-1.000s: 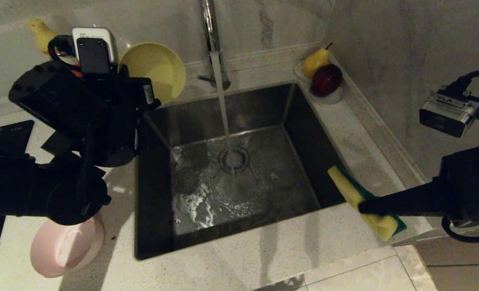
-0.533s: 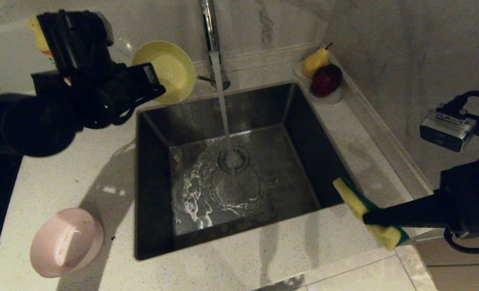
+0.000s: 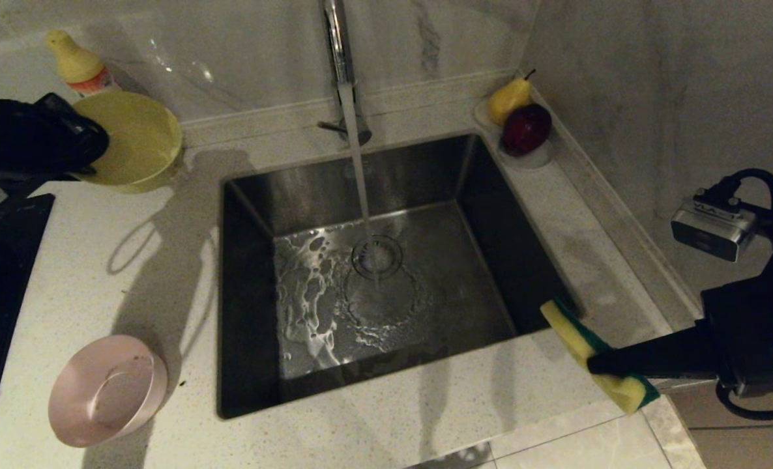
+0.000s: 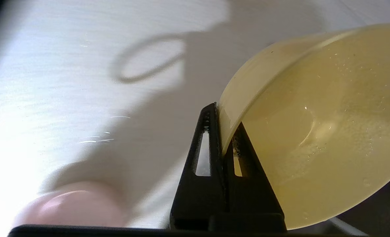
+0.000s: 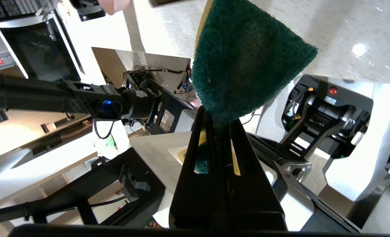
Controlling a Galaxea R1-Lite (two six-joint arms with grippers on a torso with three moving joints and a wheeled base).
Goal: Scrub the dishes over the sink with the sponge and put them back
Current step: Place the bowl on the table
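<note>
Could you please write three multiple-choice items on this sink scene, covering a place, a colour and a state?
1. Where is the pink bowl?
A. In the sink
B. On the counter left of the sink
C. Under the tap

2. What colour is the bowl in the left gripper?
A. Yellow
B. Blue
C. White

3. What is the state of the tap?
A. Off
B. Running
C. Hidden

Answers:
1. B: it sits on the counter, left of the sink, near the front edge.
2. A: the left wrist view shows the gripper shut on the rim of the yellow bowl.
3. B: a stream falls onto the drain.

The right gripper holds the sponge at the sink's right front corner.
</note>
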